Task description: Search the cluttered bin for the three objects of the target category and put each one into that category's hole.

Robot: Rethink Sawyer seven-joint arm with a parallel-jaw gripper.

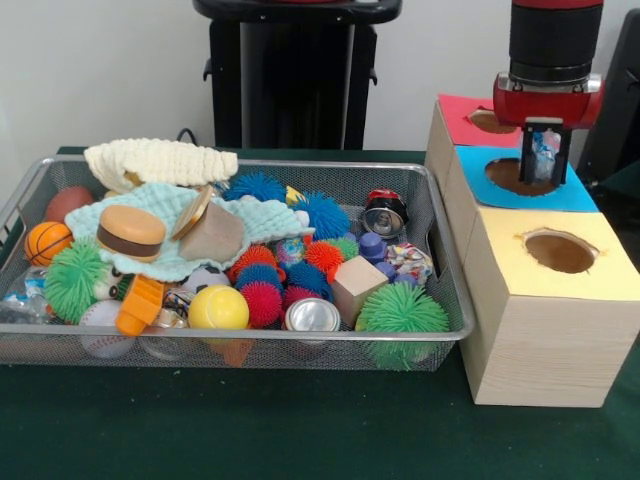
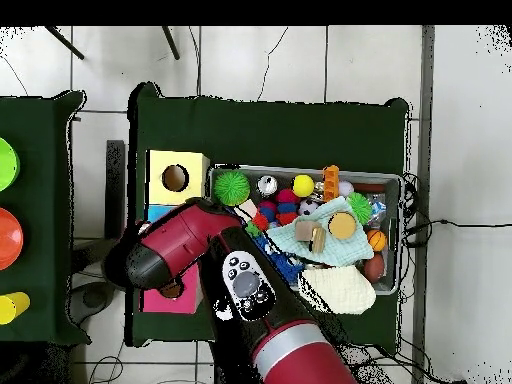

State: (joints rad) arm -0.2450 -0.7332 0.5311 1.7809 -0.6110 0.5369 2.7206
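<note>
Delivery step in hand: at upper right of the front view, the pincer is clenched on a crumpled wrapper directly above the blue box's hole; next move calls for release.

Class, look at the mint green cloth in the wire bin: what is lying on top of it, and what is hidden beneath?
On the mint green cloth lie a toy hamburger and a tipped tan cup. A cream knitted cloth lies behind it. Whatever is beneath the cloth is covered and cannot be seen.
</note>
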